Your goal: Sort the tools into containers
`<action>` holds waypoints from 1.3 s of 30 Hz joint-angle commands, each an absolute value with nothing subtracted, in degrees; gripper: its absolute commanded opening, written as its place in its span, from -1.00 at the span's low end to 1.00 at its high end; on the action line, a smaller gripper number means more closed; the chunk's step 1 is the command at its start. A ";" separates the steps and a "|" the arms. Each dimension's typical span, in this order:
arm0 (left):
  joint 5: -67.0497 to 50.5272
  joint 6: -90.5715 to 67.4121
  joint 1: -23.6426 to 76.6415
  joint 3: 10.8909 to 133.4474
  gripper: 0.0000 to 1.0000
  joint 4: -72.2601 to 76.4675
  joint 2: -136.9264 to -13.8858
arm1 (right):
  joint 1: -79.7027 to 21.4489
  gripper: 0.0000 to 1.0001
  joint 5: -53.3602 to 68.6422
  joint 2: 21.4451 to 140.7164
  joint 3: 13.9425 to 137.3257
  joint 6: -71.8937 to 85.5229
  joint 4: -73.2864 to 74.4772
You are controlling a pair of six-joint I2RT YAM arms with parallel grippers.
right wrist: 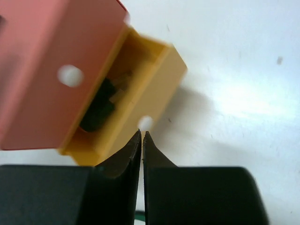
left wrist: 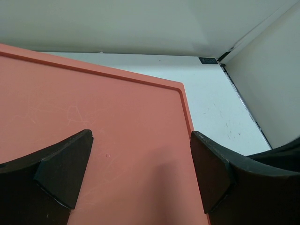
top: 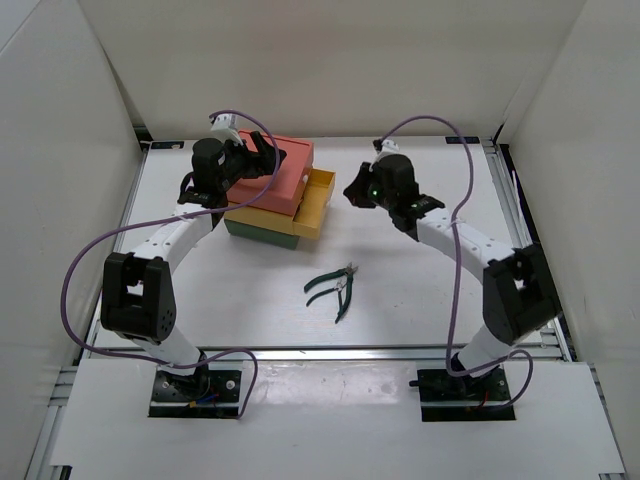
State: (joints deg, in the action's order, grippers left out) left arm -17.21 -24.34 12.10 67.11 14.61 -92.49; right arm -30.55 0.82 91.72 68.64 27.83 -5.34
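Start with the counter (top: 420,300): only the pliers (top: 335,288) lie loose on it, closer to you than your right claw (top: 352,192), so they look like the job left. No wrenches or screwdrivers are out in the open; I'd judge them already stowed. The stack of containers (top: 270,195) sits under your left claw (left wrist: 140,173), whose fingers stand wide apart, empty, over the salmon-red drawer (left wrist: 93,117). The yellow drawer (right wrist: 154,79) is pulled out right ahead of your right claw, whose fingers are pressed together with nothing between, tips just short of the drawer's white knob (right wrist: 146,123). Only the right wrist view shows something dark (right wrist: 101,105) inside that drawer; the top view doesn't.
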 commanded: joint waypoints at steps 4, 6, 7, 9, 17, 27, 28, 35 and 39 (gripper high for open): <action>-19.69 -26.01 12.74 64.69 0.93 4.48 -95.28 | -30.76 -0.85 10.53 100.70 68.20 30.59 -8.61; -19.34 -25.93 13.09 64.78 0.93 4.48 -95.62 | -31.29 -0.76 14.67 101.95 69.43 30.76 -11.07; -19.51 -26.01 13.18 64.86 0.93 4.48 -95.62 | -31.46 -0.72 15.37 103.00 70.13 30.94 -11.86; -19.34 -26.02 13.45 64.95 0.93 4.57 -95.80 | -32.51 -0.62 17.31 105.11 73.80 30.59 -11.43; -19.51 -26.28 15.03 66.44 0.93 3.69 -97.38 | -34.45 -0.40 22.57 115.64 87.34 31.29 -10.19; -17.93 -24.96 15.82 67.15 0.93 2.20 -96.33 | -29.89 -0.11 24.96 110.58 72.97 37.25 -25.73; -17.93 -24.96 15.65 67.24 0.93 2.11 -96.33 | -29.19 -0.08 25.66 110.39 70.60 37.79 -26.71; -17.93 -24.96 15.82 67.85 0.92 1.93 -96.68 | -27.42 -0.04 37.24 117.76 67.59 45.34 -41.26; -18.63 -25.14 15.91 67.59 0.94 1.84 -97.03 | -27.77 -0.01 40.60 123.74 69.42 50.79 -49.21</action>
